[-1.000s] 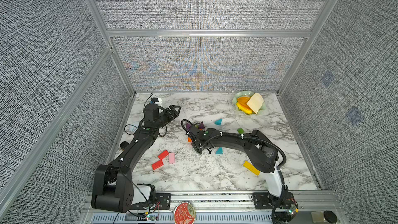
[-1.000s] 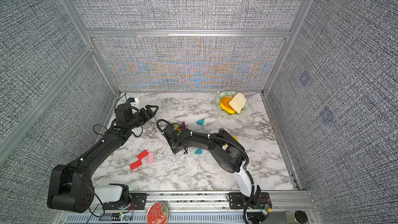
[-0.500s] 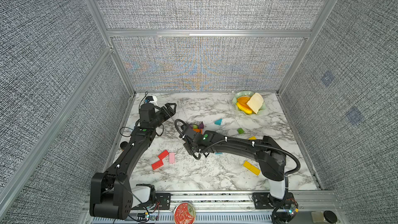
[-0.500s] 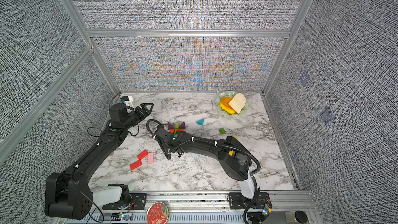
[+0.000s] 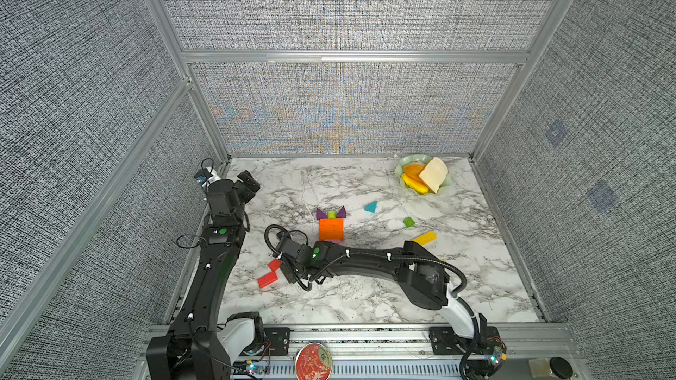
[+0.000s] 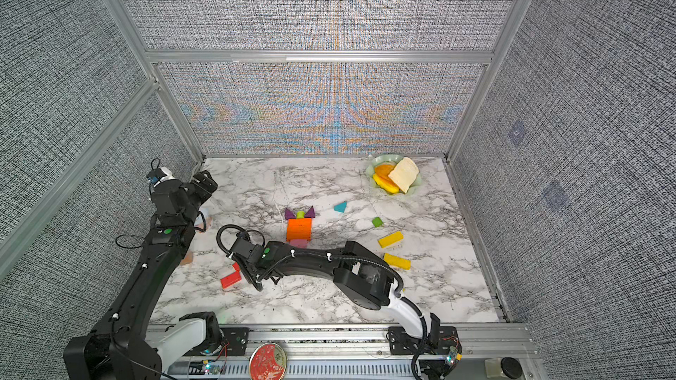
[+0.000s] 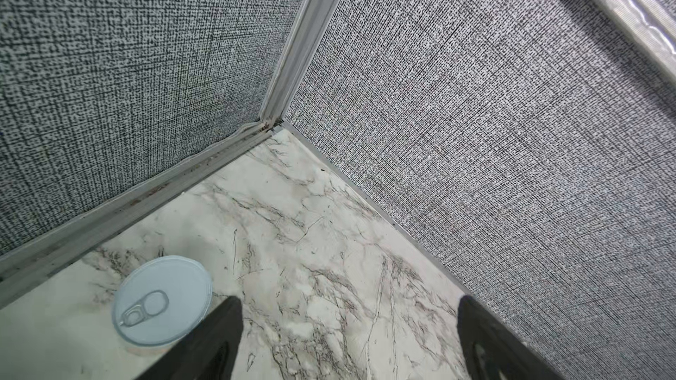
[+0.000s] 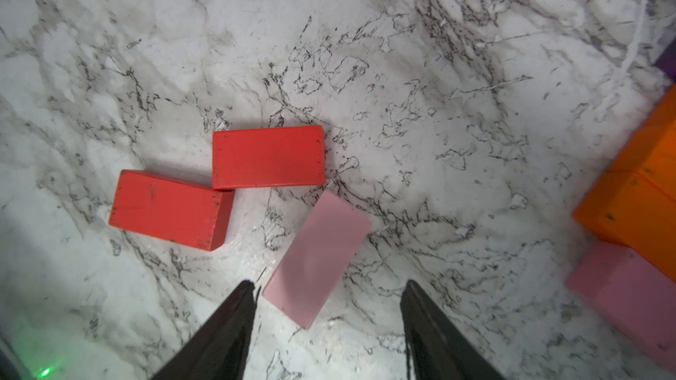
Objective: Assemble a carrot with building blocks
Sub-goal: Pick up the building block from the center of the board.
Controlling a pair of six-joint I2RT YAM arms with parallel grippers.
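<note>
A part-built figure lies mid-table in both top views: stacked orange bars, two purple triangles, a lime-green stub and a pink bar at its near end. My right gripper is open, low over the table. A loose pink bar lies tilted just ahead of its fingertips, one corner between them and untouched. Two red bars lie beyond it. In a top view that gripper sits beside the red bars. My left gripper is open and empty near the back left corner.
A teal triangle, a second green stub and two yellow bars lie to the right. A pale green bowl of toy food stands at the back right. A pull-tab can stands by the left gripper, close to the walls.
My right arm has moved from the orange stack toward the front left, to the red and pink bars. The left arm has drawn back toward the back left corner, its jaws wider.
</note>
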